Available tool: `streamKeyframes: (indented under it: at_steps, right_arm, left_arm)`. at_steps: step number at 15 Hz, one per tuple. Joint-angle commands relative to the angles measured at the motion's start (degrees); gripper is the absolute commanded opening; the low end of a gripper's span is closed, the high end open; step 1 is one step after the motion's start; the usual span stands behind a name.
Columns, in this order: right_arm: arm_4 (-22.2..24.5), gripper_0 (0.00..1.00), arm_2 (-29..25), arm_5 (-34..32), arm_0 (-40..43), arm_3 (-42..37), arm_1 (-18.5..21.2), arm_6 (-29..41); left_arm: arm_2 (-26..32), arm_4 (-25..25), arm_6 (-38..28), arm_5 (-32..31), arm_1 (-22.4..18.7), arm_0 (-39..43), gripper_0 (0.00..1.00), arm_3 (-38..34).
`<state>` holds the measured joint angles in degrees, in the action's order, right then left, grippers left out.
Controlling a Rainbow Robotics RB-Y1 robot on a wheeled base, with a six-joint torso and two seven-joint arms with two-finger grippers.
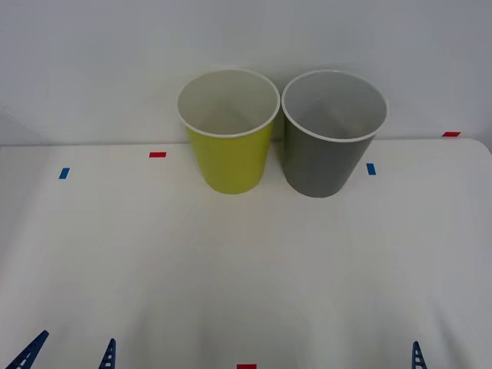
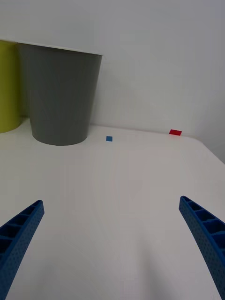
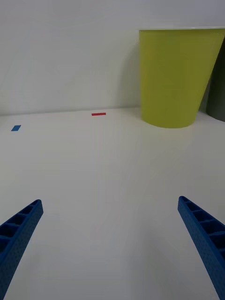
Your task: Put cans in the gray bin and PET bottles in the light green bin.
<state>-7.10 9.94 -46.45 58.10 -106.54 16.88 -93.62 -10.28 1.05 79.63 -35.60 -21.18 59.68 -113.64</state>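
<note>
Blue fingers of the left gripper [image 3: 110, 243] and right gripper [image 2: 112, 243] are spread, holding nothing. Risk: the green bin [image 1: 228, 131] touches the gray bin [image 1: 333, 132], so a drop could enter the wrong one.

We've got a plain white table [image 1: 246, 269] with the light green bin [image 1: 228, 142] and the gray bin [image 1: 329, 150] standing upright side by side near its far edge. Small red tape marks [image 1: 157, 154] and blue tape marks [image 1: 64, 173] are stuck flat around them.
</note>
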Motion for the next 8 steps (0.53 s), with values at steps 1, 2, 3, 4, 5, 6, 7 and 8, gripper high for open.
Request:
streamKeyframes:
  at_steps: [1, 2, 3, 4, 5, 6, 7, 8]
  right_arm:
    - [0.0, 1.0, 0.0, 0.0, 0.0, 0.0, 0.0, 0.0]
    - [0.0, 1.0, 0.0, 0.0, 0.0, 0.0, 0.0, 0.0]
    - [0.0, 1.0, 0.0, 0.0, 0.0, 0.0, 0.0, 0.0]
    - [0.0, 1.0, 0.0, 0.0, 0.0, 0.0, 0.0, 0.0]
    - [0.0, 1.0, 0.0, 0.0, 0.0, 0.0, 0.0, 0.0]
    - [0.0, 1.0, 0.0, 0.0, 0.0, 0.0, 0.0, 0.0]
    - [0.0, 1.0, 0.0, 0.0, 0.0, 0.0, 0.0, 0.0]
    - [0.0, 1.0, 0.0, 0.0, 0.0, 0.0, 0.0, 0.0]
  left_arm:
    - [0.0, 0.0, 0.0, 0.0, 0.0, 0.0, 1.0, 0.0]
    - [0.0, 0.0, 0.0, 0.0, 0.0, 0.0, 1.0, 0.0]
    - [0.0, 0.0, 0.0, 0.0, 0.0, 0.0, 1.0, 0.0]
    - [0.0, 0.0, 0.0, 0.0, 0.0, 0.0, 1.0, 0.0]
    - [0.0, 0.0, 0.0, 0.0, 0.0, 0.0, 1.0, 0.0]
    - [0.0, 0.0, 0.0, 0.0, 0.0, 0.0, 1.0, 0.0]
    - [0.0, 0.0, 0.0, 0.0, 0.0, 0.0, 1.0, 0.0]
    - [0.0, 0.0, 0.0, 0.0, 0.0, 0.0, 1.0, 0.0]
